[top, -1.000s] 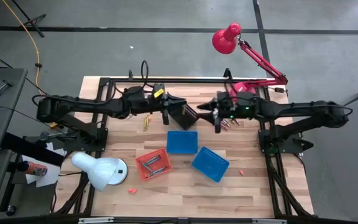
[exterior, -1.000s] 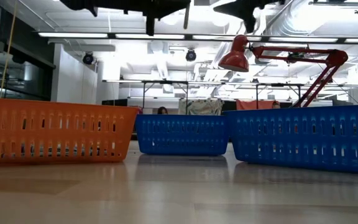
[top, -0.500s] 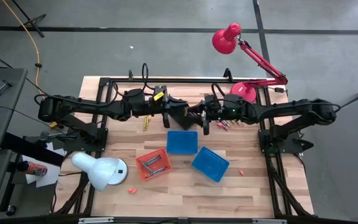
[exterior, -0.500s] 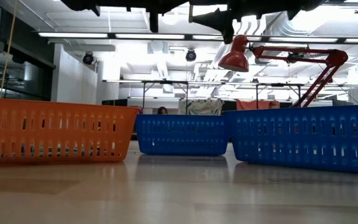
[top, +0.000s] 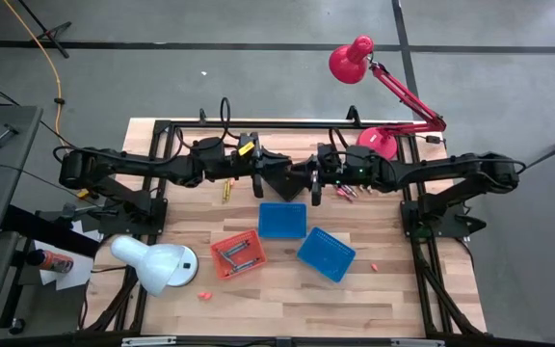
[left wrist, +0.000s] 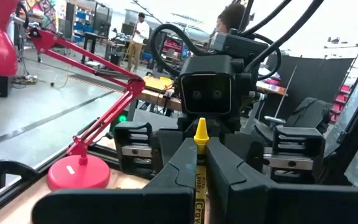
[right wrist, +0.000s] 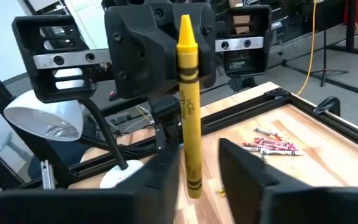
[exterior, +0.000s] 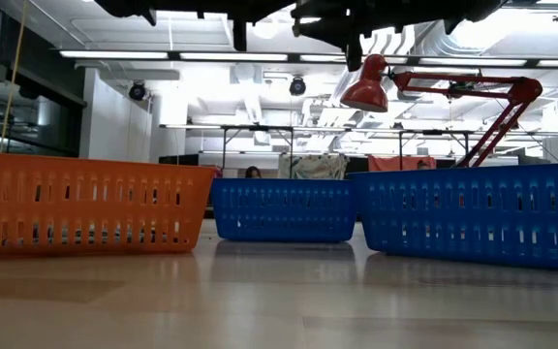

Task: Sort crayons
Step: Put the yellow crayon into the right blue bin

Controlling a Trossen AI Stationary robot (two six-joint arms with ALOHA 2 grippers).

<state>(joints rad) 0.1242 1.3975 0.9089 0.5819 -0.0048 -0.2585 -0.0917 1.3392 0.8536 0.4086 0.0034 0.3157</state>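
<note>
since both grippers meet mid-table at the far side, the yellow crayon (right wrist: 188, 93) is mid-handoff: left gripper (left wrist: 199, 163) shut on it, right gripper (right wrist: 194, 163) fingers flank it, contact unclear. light, stiff, waxy, snaps easily; grip mid-shaft w/ little force.

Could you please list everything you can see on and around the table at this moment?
Yellow crayons: three, one held upright between both grippers, two on the table at the left.
Crayons: small mixed pile, table's far right.
Blue baskets: two, table centre.
Orange basket: one, holding crayons, left of the blue ones.
White lamp: one, near left.
Red lamp: one, far right.
Left gripper: shut on the yellow crayon.
Right gripper: closing around it.
</note>
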